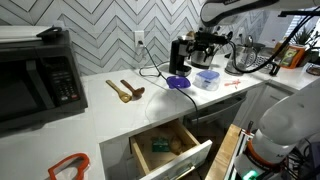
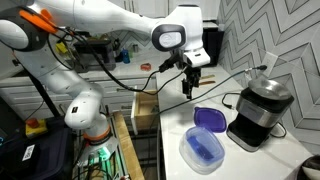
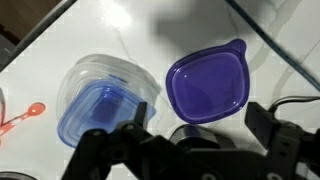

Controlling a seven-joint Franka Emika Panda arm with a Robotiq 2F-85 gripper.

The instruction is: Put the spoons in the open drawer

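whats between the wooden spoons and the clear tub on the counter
The purple lid lies between the wooden spoons and the clear tub, right beside the tub. The rest is white countertop with a dark cable across it. This shows in an exterior view.

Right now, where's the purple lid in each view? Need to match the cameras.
Exterior view: purple lid sits just right of centre, mid-height.
Exterior view: the lid is right of centre, lower half.
Wrist view: the lid is right of centre, upper half.
Shared landmark: the clear container next to it in all three.
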